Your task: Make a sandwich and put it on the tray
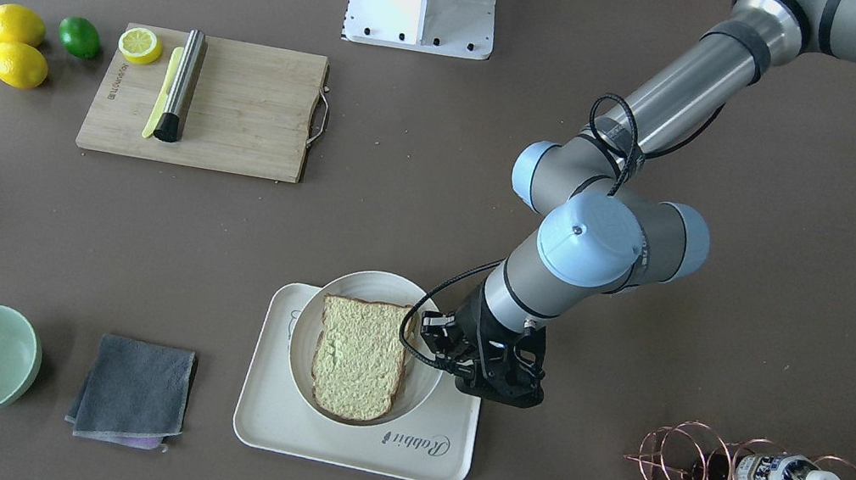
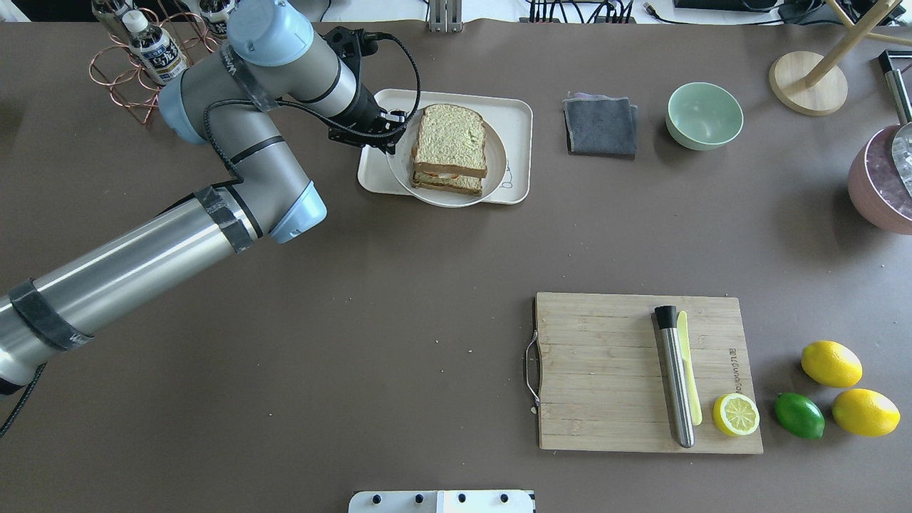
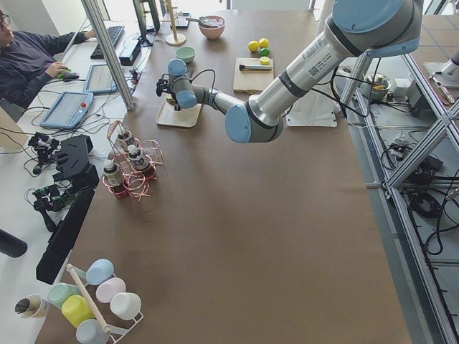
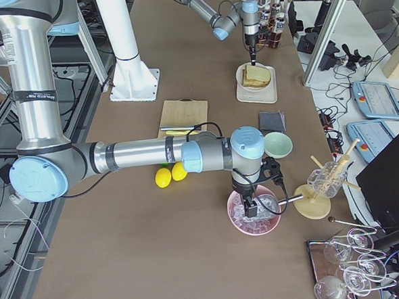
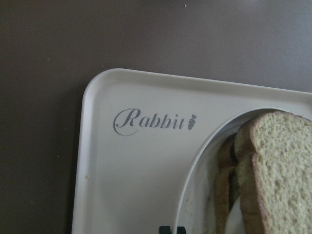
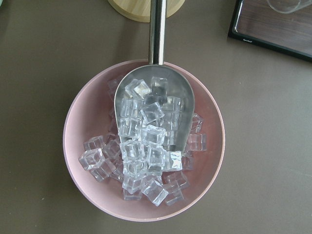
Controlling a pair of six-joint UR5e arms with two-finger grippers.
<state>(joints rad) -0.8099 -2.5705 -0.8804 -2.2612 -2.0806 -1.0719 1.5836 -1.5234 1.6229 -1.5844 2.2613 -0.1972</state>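
Note:
The sandwich (image 2: 450, 146), two bread slices with a strip of white egg (image 2: 445, 173) between them, lies on a round white plate (image 2: 496, 160). The plate is held up over the cream tray (image 2: 516, 114). My left gripper (image 2: 390, 135) is low at the plate's left rim, over the tray. In the left wrist view its dark fingertips (image 5: 163, 229) sit close together, beside the plate's rim, the sandwich (image 5: 282, 165) and the tray's "Rabbit" script (image 5: 126, 180). They pinch the rim. My right gripper (image 4: 251, 204) hangs over a pink bowl of ice (image 6: 87, 112); I cannot tell whether it is open or shut.
A metal scoop (image 6: 157, 29) lies in the ice bowl. A grey cloth (image 2: 600, 125) and a green bowl (image 2: 704, 114) sit right of the tray. A copper bottle rack (image 2: 142, 50) is behind my left arm. A cutting board (image 2: 605, 356) with a lemon half, lemons and a lime are near right.

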